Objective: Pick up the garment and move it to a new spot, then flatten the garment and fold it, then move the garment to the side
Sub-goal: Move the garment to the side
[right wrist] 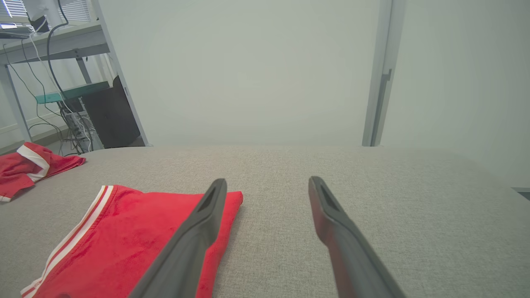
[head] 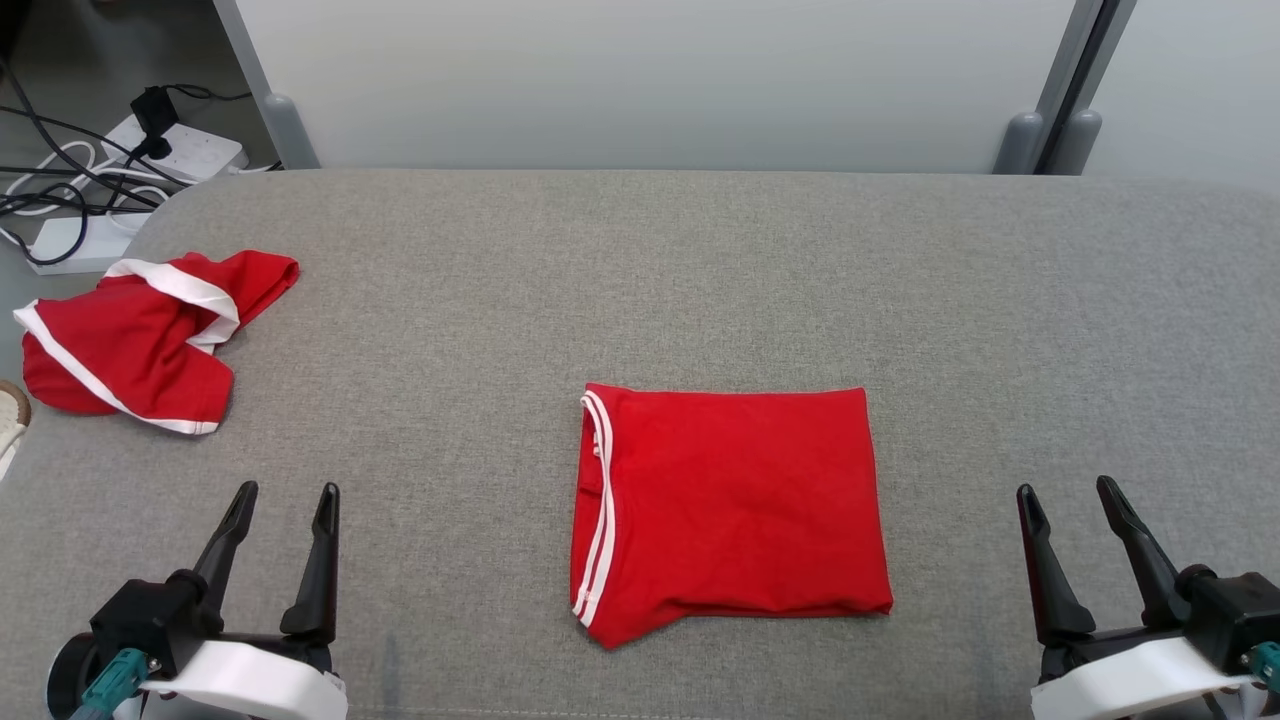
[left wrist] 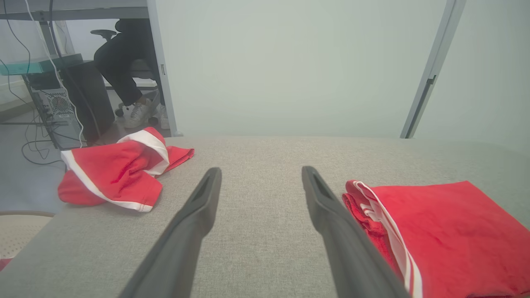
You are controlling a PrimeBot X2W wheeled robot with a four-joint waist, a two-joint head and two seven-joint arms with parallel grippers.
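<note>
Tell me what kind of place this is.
Probably an office or lab: a grey fabric-covered table before a pale partition, power strips with cables, and a computer tower under a desk.

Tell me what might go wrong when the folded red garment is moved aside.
1. The left claw and right claw stand open, apart from the folded red garment. Gripping only one layer may undo the fold.
2. Sliding it left could nudge the crumpled red garment, which overhangs the table edge.
</note>
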